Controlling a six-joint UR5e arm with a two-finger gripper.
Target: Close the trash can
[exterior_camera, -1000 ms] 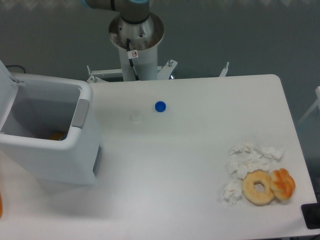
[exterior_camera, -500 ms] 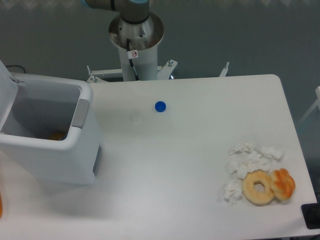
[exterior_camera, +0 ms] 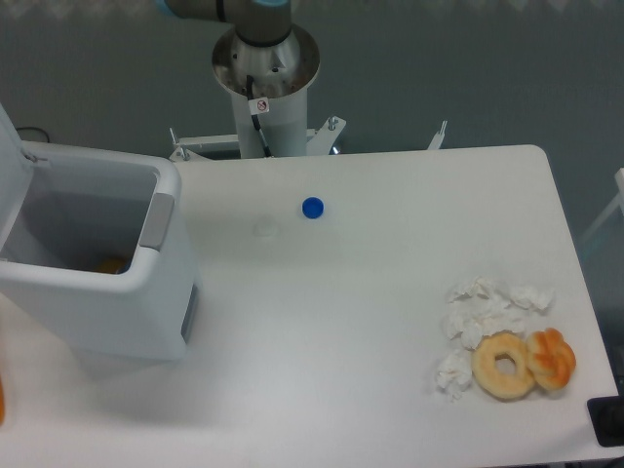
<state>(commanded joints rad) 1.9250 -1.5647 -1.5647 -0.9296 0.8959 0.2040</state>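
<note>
Gripper out of view, so state impossible to tell; risk of pushing the large white boxy plastic trash can, lid upright, off the white table.

The trash can lid is cut off at the left edge.

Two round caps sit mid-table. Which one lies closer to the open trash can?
The white cap, faint against the table. It sits left of the blue cap and slightly nearer the camera, so closer to the trash can.
</note>
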